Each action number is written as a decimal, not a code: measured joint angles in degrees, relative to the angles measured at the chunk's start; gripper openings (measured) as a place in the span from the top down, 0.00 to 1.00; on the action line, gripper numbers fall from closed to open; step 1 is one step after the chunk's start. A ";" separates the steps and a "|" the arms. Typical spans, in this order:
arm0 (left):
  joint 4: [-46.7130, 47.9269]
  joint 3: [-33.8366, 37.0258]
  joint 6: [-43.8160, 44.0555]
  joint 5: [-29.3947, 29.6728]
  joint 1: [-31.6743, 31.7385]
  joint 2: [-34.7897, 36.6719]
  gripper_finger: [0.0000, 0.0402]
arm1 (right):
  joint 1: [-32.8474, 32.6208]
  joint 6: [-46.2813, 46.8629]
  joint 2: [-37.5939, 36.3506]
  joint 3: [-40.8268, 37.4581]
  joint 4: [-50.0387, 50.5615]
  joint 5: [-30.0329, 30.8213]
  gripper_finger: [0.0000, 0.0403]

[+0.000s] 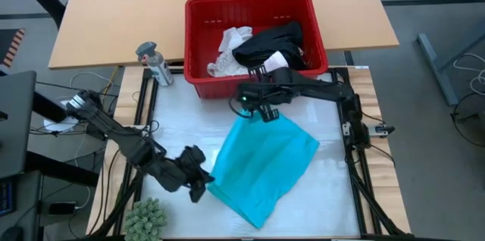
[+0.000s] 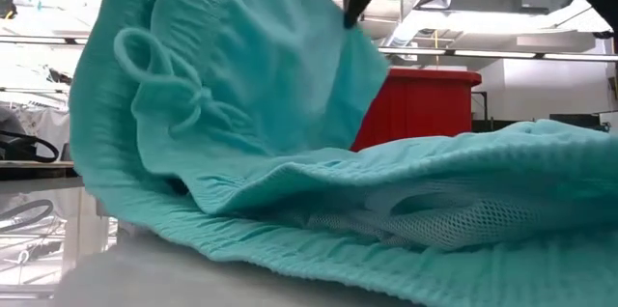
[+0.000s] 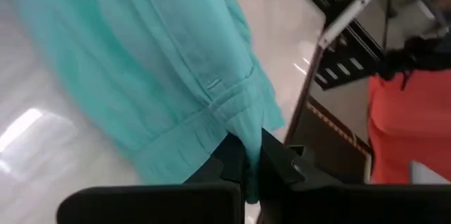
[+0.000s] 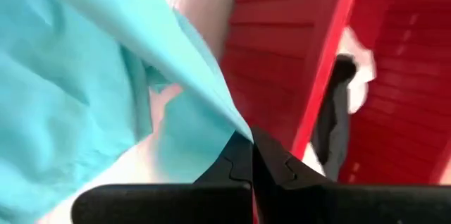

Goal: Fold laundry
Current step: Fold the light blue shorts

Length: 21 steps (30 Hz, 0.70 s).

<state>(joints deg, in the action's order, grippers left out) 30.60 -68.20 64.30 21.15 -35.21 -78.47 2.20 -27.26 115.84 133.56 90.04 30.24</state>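
A garment [image 1: 265, 161] is held up over the desk [image 1: 182, 131] between the two arms. The left gripper [image 1: 198, 186] is at the garment's near left corner, its fingers [image 3: 278, 160] pinched on the hem there. The right gripper [image 1: 267, 112] is at the far edge of the same garment, clamped on it and lifting that edge off the desk. Behind the garment, at the desk's far side, stands a basket [image 1: 198, 44] with more garments [image 1: 269, 44] piled inside. A bottle [image 1: 154, 63] stands left of the basket. A small plant [image 1: 145, 218] sits at the near left corner, just left of the left gripper.
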 joint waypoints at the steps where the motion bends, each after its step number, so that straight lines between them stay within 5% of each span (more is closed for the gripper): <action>1: -1.12 0.00 -0.40 -1.13 0.11 -1.17 1.00 | -0.68 1.24 -0.36 0.00 0.04 0.13 0.96; 9: -8.94 0.00 -2.76 -4.79 0.40 -7.19 1.00 | -5.61 16.51 -0.73 -0.02 0.04 1.37 0.96; 21: -15.36 0.00 -8.50 -4.42 0.28 -7.94 1.00 | -15.34 52.58 -1.18 -0.02 0.00 10.51 0.96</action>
<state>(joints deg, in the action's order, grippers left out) 15.24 -68.20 55.80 16.73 -34.93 -86.41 -13.14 25.32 114.66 133.53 90.04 40.75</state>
